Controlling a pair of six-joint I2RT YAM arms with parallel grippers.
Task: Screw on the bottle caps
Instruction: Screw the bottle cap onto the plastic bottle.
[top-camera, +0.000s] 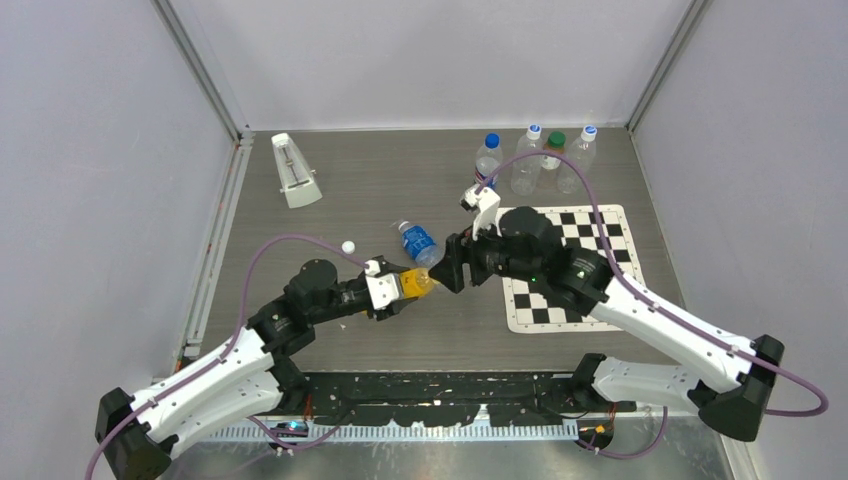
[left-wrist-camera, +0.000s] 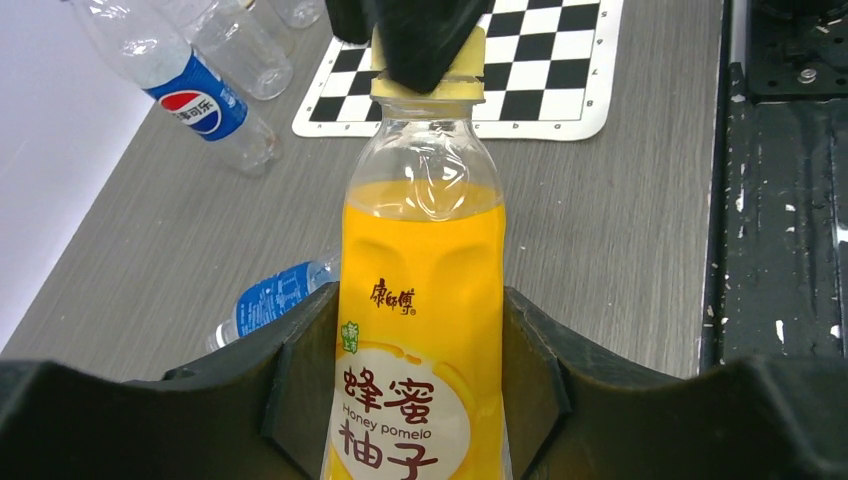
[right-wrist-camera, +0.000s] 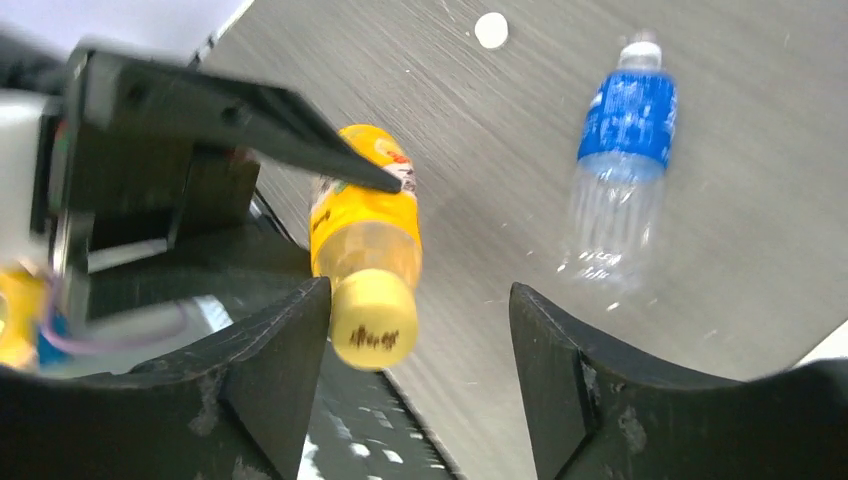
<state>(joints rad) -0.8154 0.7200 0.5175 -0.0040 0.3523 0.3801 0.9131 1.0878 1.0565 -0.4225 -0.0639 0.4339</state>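
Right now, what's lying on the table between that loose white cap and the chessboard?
The overhead view shows a blue-labelled bottle lying on its side between the white cap and the chessboard.

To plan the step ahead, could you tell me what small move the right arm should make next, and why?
Probably centre the right gripper on the yellow cap and close for a tightening twist. Its jaws stand open with the cap beside one jaw, the cap sits on the neck of the honey pomelo bottle, and the left gripper clamps that bottle.
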